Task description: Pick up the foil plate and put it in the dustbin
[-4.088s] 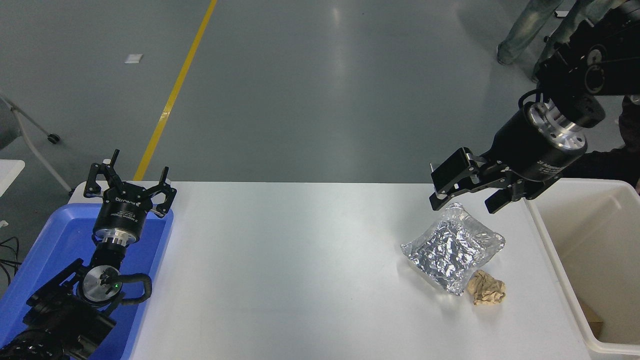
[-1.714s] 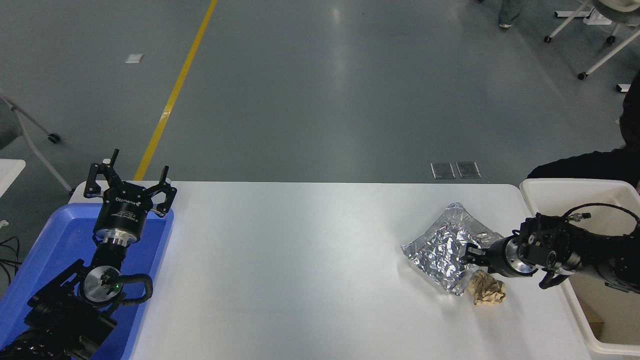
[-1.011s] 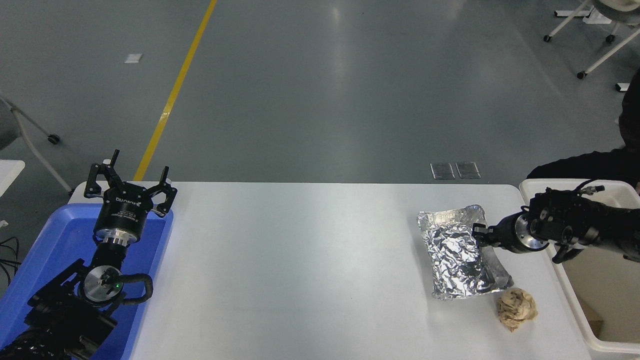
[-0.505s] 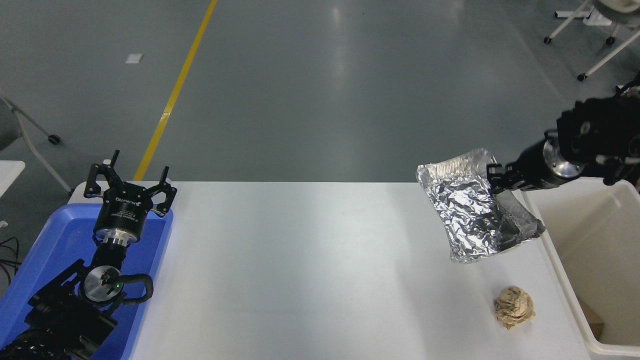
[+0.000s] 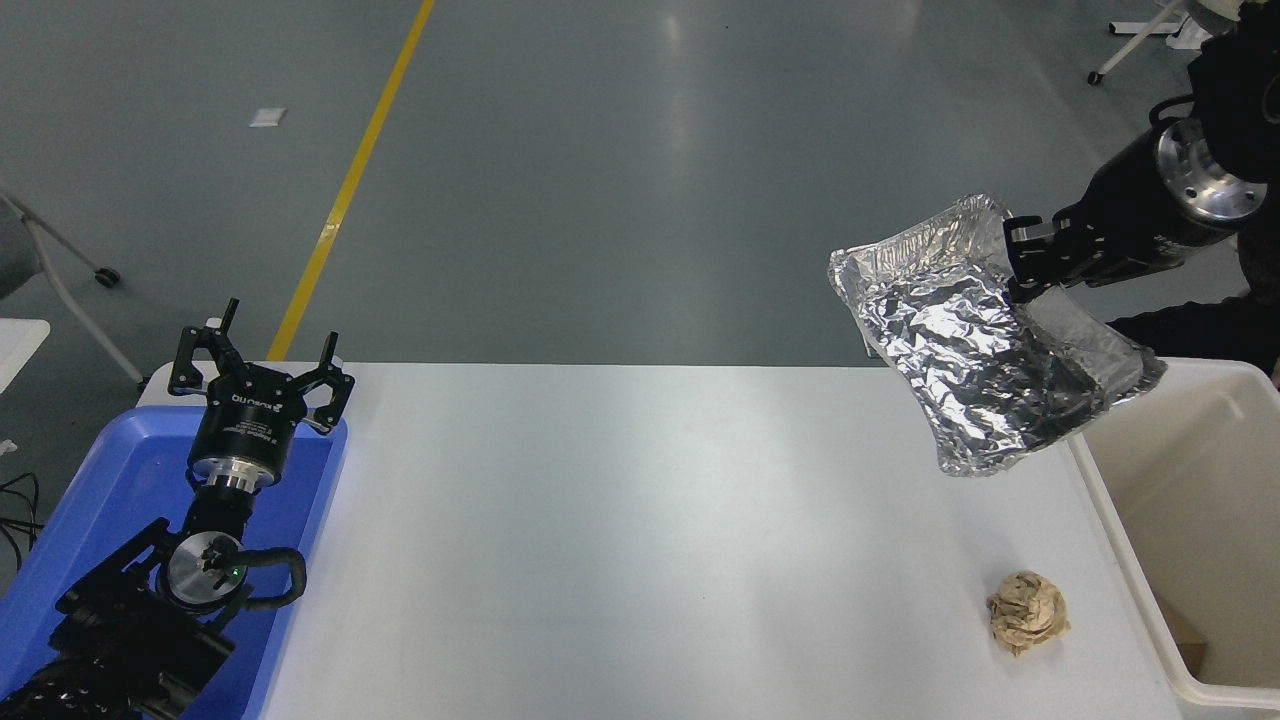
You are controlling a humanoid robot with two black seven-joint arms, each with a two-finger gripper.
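The crinkled silver foil plate point(image 5: 975, 350) hung tilted from the right claw point(image 5: 1022, 262), which pinched its upper rim. The cream dustbin point(image 5: 1110, 515) sat beside the table below and right of the claw.

Silver crinkled foil plate point(image 5: 975, 345), cream dustbin point(image 5: 1200, 480)

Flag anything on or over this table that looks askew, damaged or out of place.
The foil plate hangs steeply tilted from the right gripper, pinched at one rim, crumpled and dented. A tan crumpled paper ball lies loose on the table beside the dustbin, not inside.
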